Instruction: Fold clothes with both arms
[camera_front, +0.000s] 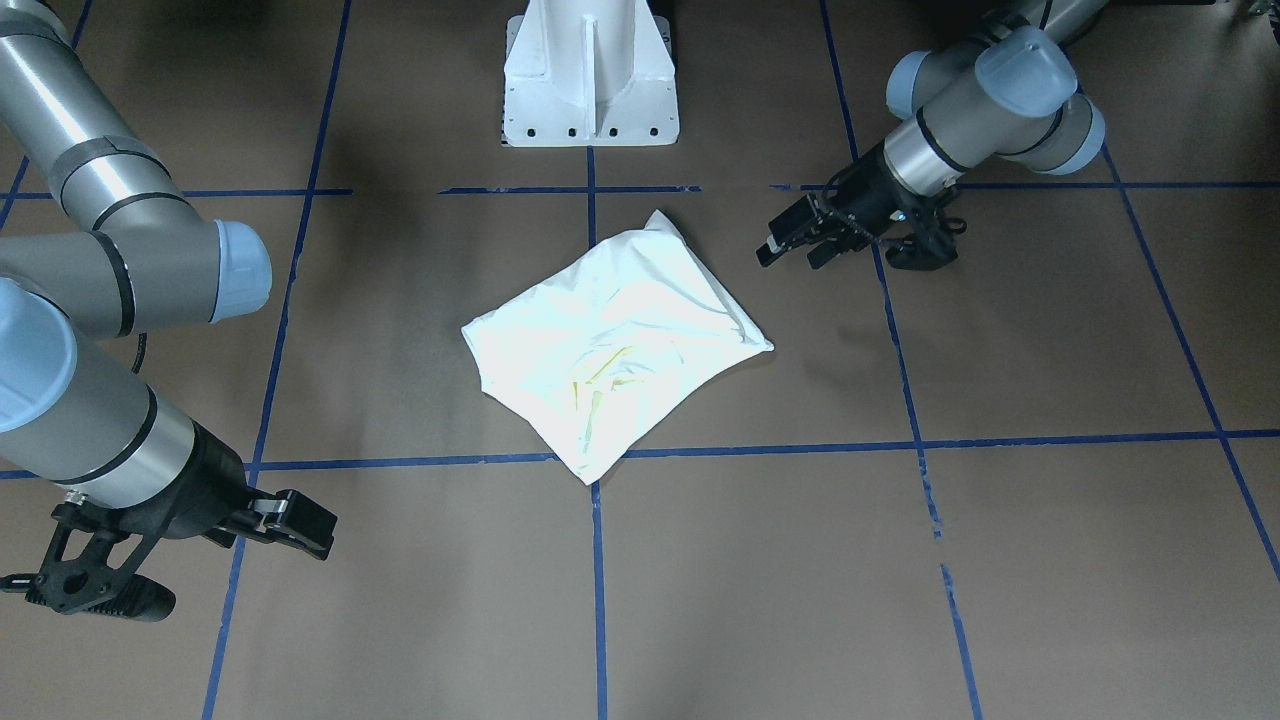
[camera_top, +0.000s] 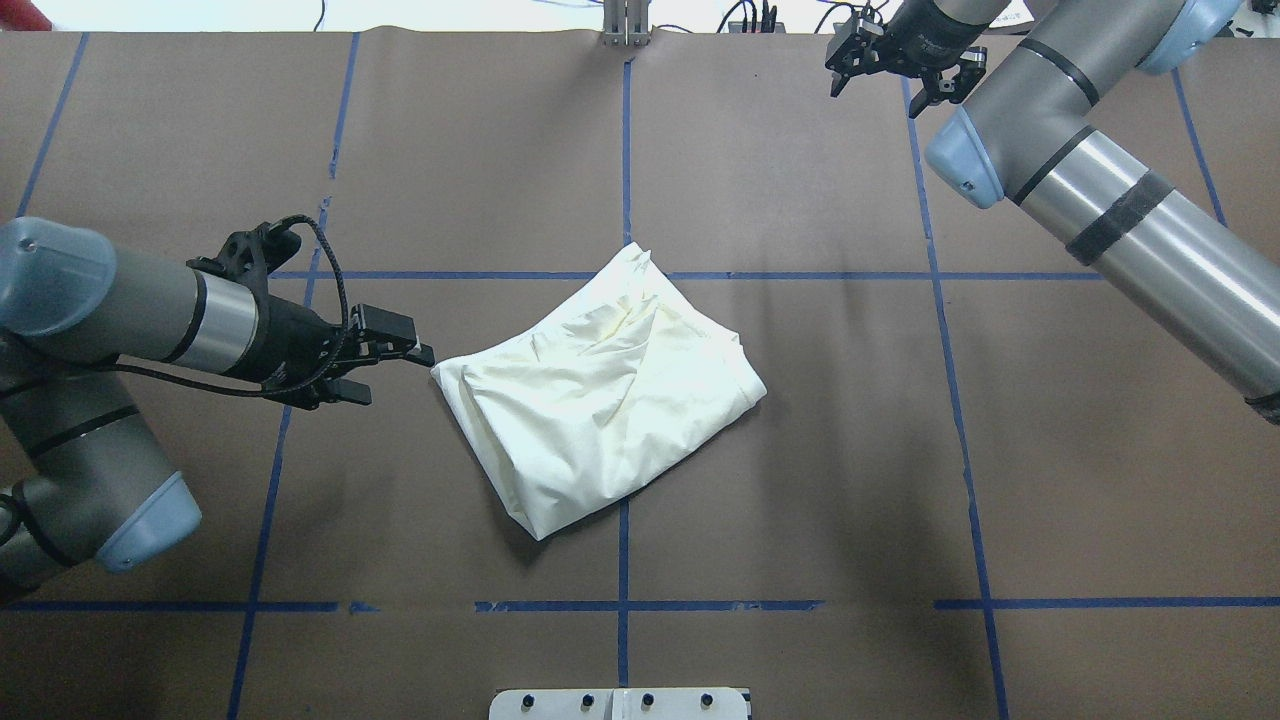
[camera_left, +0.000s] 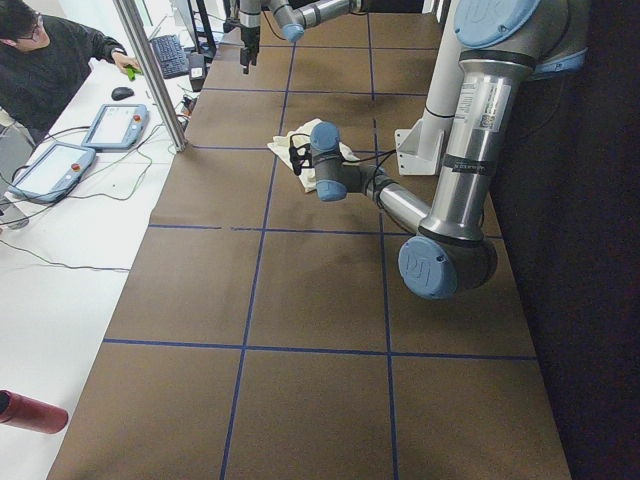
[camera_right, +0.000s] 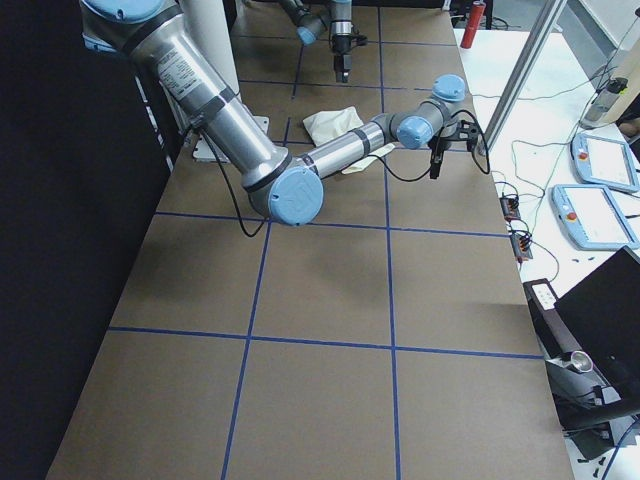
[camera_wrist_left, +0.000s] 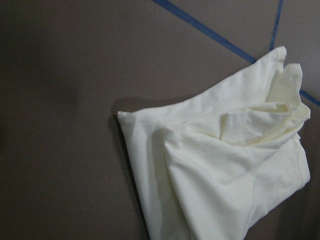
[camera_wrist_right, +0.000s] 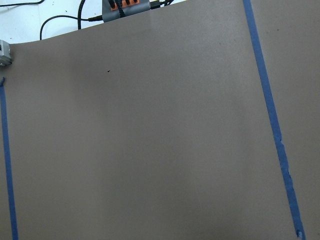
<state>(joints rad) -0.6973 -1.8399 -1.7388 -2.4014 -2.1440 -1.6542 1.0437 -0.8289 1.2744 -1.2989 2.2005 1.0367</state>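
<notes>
The left tool (camera_top: 395, 372) hangs with its jaws apart and holds nothing, and it points at the near corner of the cloth (camera_top: 600, 400). The front view shows it is off the fabric. The cloth lies in the middle of the worktop (camera_top: 800, 480) as a rumpled, roughly square pack. The right tool (camera_front: 220, 560) is also spread and empty, well apart from the cloth. I judge a new fold is being prepared: the left tool must descend onto that corner, and the right arm must come to the cloth.
</notes>
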